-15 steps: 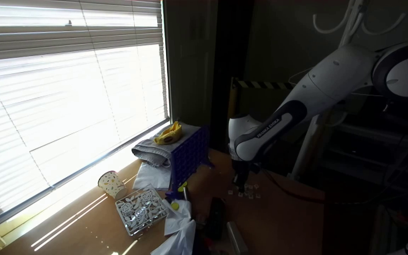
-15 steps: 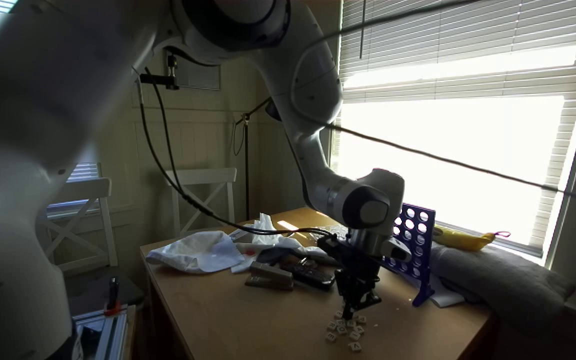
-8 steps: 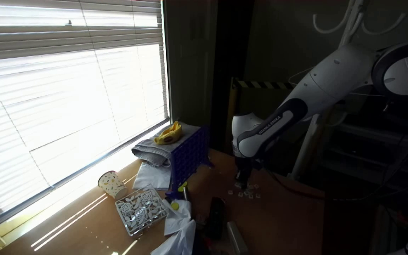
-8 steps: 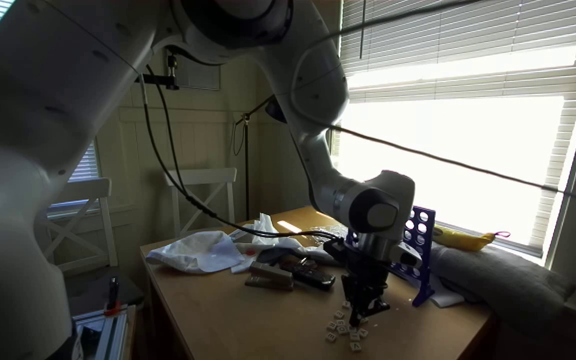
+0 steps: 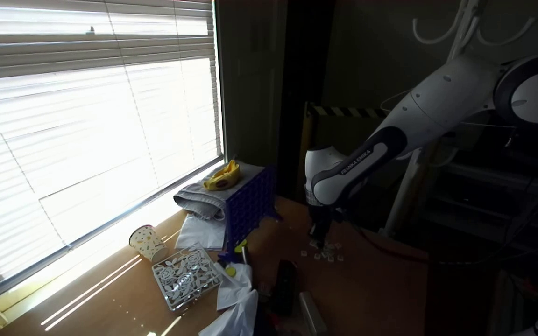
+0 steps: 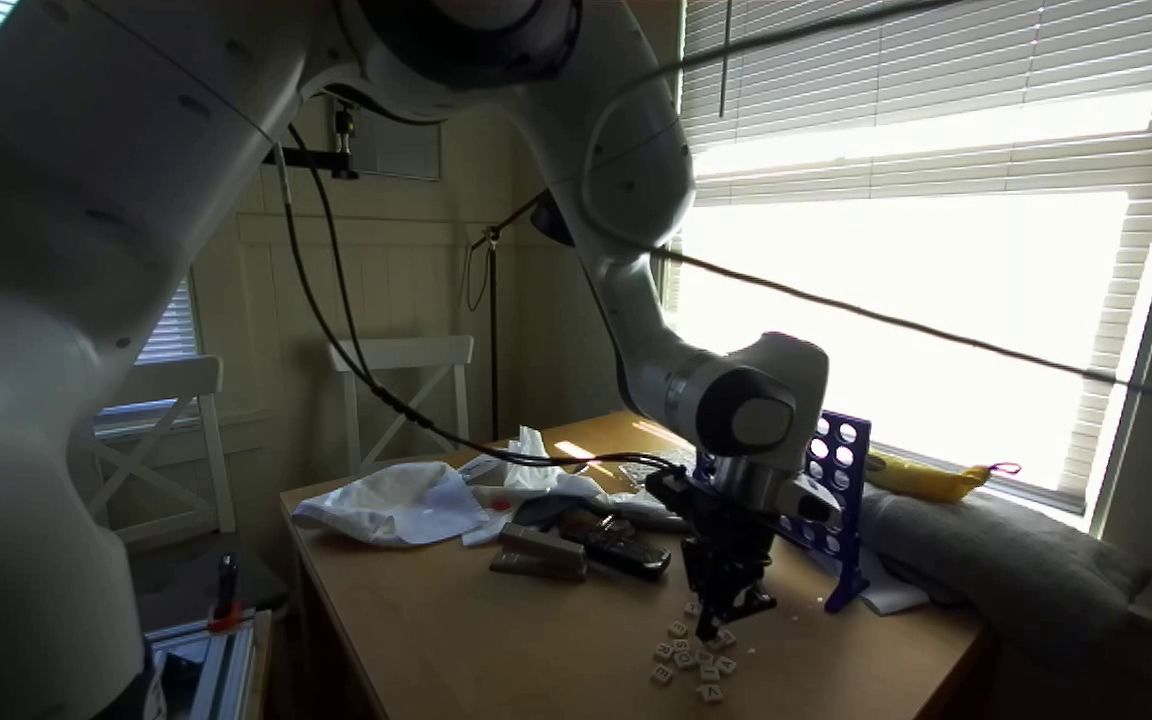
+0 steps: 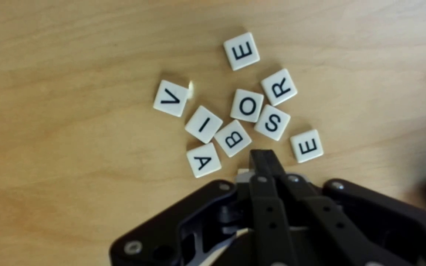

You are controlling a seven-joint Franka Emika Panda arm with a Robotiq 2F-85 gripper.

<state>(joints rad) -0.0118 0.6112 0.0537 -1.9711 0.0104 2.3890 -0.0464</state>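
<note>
The gripper point(image 7: 262, 152) hung low in the wrist view, fingers point(image 7: 268, 203) pressed together, empty; letter tiles point(image 7: 247, 106) lay scattered mid-frame!

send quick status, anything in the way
Black two-finger gripper shut, nothing visibly held. Square white letter tiles scattered face-up near it. Upright blue plastic grid stands apart, seemingly no obstacle.

The claw point(image 6: 707, 632) seems, in the dim light, to have lifted slightly

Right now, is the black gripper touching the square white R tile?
Apart: the wrist view shows wooden tabletop and the square white S tile between the gripper and R tile.
</note>
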